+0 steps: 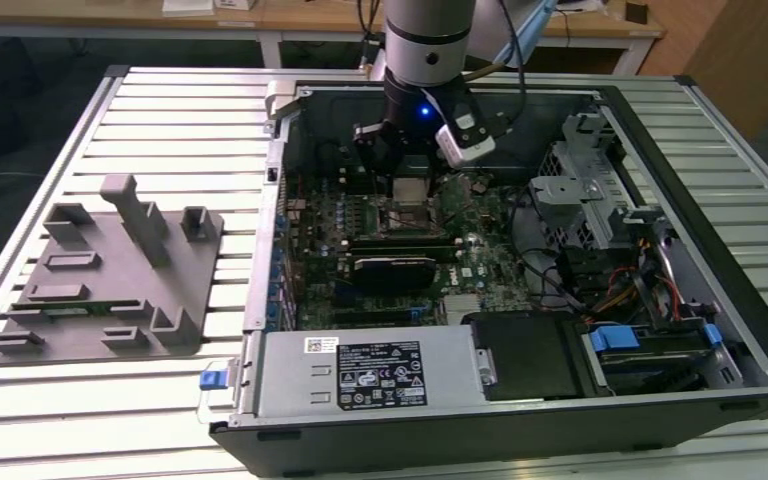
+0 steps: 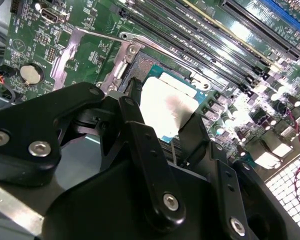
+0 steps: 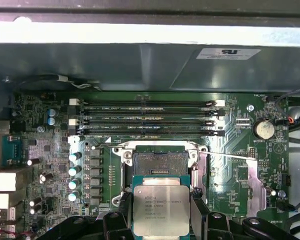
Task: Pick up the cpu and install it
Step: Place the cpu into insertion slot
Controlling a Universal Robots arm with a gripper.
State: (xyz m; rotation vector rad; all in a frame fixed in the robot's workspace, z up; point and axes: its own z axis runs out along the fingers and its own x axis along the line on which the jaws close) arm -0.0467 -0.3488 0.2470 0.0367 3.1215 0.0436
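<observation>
First wrist view: the cpu (image 3: 161,207), seemingly light, stiff and fragile, is being clamped edgewise by the end effector (image 3: 161,224) near the socket (image 3: 160,165).

Bright light from above, with glare whitening the cpu (image 2: 167,106) and motherboard (image 2: 255,85) in the second wrist view

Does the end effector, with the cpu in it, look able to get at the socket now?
Probably yes. The end effector is shut on the cpu, close to the socket. In the first wrist view the socket lies uncovered, and nothing stands between the two.
</observation>
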